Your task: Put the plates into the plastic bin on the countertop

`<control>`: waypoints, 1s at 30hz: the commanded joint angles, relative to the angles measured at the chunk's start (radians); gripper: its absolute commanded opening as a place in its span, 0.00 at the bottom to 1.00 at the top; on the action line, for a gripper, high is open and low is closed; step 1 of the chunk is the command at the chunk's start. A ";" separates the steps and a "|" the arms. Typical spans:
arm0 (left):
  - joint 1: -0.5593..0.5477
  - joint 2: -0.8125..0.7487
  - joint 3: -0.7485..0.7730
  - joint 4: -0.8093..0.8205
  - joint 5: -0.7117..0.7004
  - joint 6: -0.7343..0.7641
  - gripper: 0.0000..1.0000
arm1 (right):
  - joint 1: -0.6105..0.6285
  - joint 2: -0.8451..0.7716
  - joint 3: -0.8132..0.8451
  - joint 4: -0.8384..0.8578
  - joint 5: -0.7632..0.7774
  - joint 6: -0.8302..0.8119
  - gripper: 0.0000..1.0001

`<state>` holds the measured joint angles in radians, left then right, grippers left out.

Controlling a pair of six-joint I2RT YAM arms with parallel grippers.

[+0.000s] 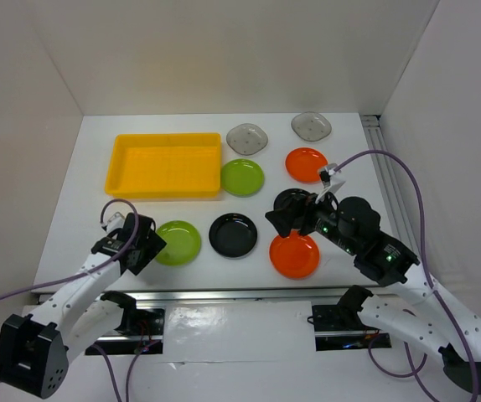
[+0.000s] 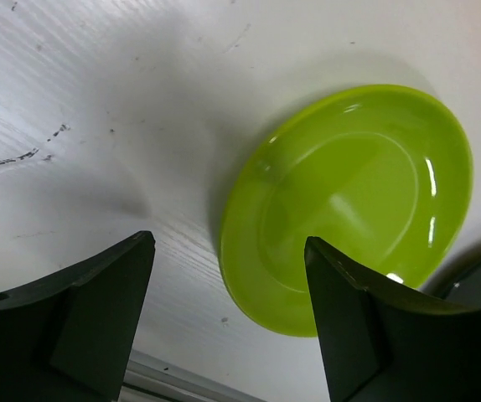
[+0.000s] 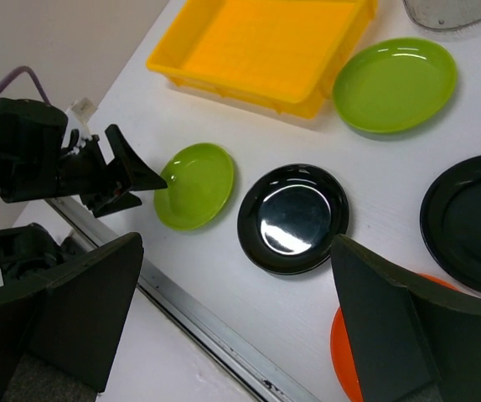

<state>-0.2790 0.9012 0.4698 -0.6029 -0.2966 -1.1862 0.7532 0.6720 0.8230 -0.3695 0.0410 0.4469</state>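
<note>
The yellow plastic bin sits empty at the back left of the white countertop. All plates lie outside it: two grey, two orange, two lime green, one black, and a second black one partly hidden under my right gripper. My left gripper is open and low at the near lime plate's left edge. My right gripper is open, empty and held above the plates.
A metal rail runs along the front edge. White walls close in the left, back and right. In the right wrist view the bin is at the top, with the far lime plate beside it.
</note>
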 commanded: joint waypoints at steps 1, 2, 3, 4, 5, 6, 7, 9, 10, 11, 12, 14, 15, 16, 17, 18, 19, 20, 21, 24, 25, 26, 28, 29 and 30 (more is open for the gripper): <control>0.004 -0.015 -0.030 0.068 -0.050 -0.039 0.83 | 0.006 -0.022 -0.013 0.064 -0.007 -0.011 1.00; 0.004 0.001 -0.042 0.092 -0.050 -0.039 0.81 | 0.006 -0.022 -0.013 0.064 -0.016 -0.011 1.00; 0.004 0.010 -0.054 0.101 -0.050 -0.052 0.80 | 0.006 -0.031 -0.013 0.064 -0.016 -0.011 1.00; 0.004 0.021 -0.054 0.115 -0.061 -0.052 0.80 | 0.006 -0.031 -0.013 0.064 -0.016 -0.002 1.00; 0.004 0.036 -0.068 0.133 -0.061 -0.052 0.78 | 0.006 -0.031 -0.013 0.064 -0.016 -0.002 1.00; 0.004 0.047 -0.068 0.168 -0.061 -0.052 0.74 | 0.006 -0.031 -0.013 0.064 -0.016 -0.002 1.00; 0.004 0.056 -0.082 0.186 -0.061 -0.052 0.73 | 0.006 -0.031 -0.013 0.064 -0.016 -0.002 1.00; 0.004 0.090 -0.092 0.213 -0.052 -0.041 0.73 | 0.006 -0.040 -0.013 0.064 -0.016 -0.002 1.00; 0.004 0.090 -0.080 0.213 -0.052 -0.041 0.69 | 0.006 -0.040 -0.013 0.055 -0.016 -0.002 1.00; 0.004 0.102 -0.080 0.213 -0.062 -0.050 0.68 | 0.006 -0.040 -0.013 0.055 -0.016 -0.002 1.00; 0.004 0.102 -0.080 0.203 -0.062 -0.050 0.66 | 0.006 -0.040 -0.013 0.055 -0.004 -0.002 1.00; 0.004 0.102 -0.080 0.193 -0.062 -0.059 0.61 | 0.006 -0.040 -0.002 0.034 0.009 -0.002 1.00; 0.004 0.102 -0.080 0.193 -0.071 -0.072 0.61 | 0.006 -0.040 -0.002 0.034 0.010 -0.002 1.00; 0.004 0.102 -0.080 0.180 -0.072 -0.085 0.61 | 0.006 -0.040 -0.002 0.034 0.010 0.007 1.00; 0.004 0.102 -0.080 0.166 -0.084 -0.085 0.61 | 0.006 -0.040 -0.002 0.034 0.020 0.007 1.00; 0.004 0.102 -0.080 0.141 -0.084 -0.110 0.61 | 0.006 -0.049 -0.002 0.024 0.020 0.007 1.00; 0.004 0.093 -0.080 0.126 -0.101 -0.122 0.60 | 0.006 -0.049 -0.002 0.024 0.020 0.007 1.00; 0.004 0.093 -0.080 0.117 -0.110 -0.122 0.60 | 0.006 -0.049 -0.002 0.024 0.020 0.007 1.00; 0.004 0.081 -0.080 0.117 -0.110 -0.141 0.56 | 0.006 -0.049 -0.002 0.024 0.029 0.007 1.00; 0.004 0.059 -0.089 0.103 -0.119 -0.151 0.52 | 0.006 -0.058 -0.002 0.015 0.042 0.016 1.00; 0.004 0.059 -0.089 0.103 -0.119 -0.151 0.51 | 0.006 -0.058 -0.002 0.015 0.042 0.016 1.00; 0.004 0.059 -0.089 0.103 -0.119 -0.151 0.51 | 0.006 -0.067 0.007 0.015 0.042 0.016 1.00; 0.004 0.090 -0.089 0.112 -0.119 -0.138 0.51 | 0.006 -0.068 0.007 0.015 0.051 0.026 1.00; 0.004 0.105 -0.077 0.112 -0.119 -0.138 0.49 | 0.006 -0.077 0.007 0.006 0.051 0.026 1.00; 0.004 0.119 -0.066 0.112 -0.119 -0.138 0.47 | 0.006 -0.077 0.007 0.006 0.051 0.026 1.00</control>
<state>-0.2790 0.9817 0.3981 -0.4522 -0.3996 -1.3167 0.7532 0.6121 0.8112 -0.3695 0.0727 0.4633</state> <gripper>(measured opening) 0.483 0.999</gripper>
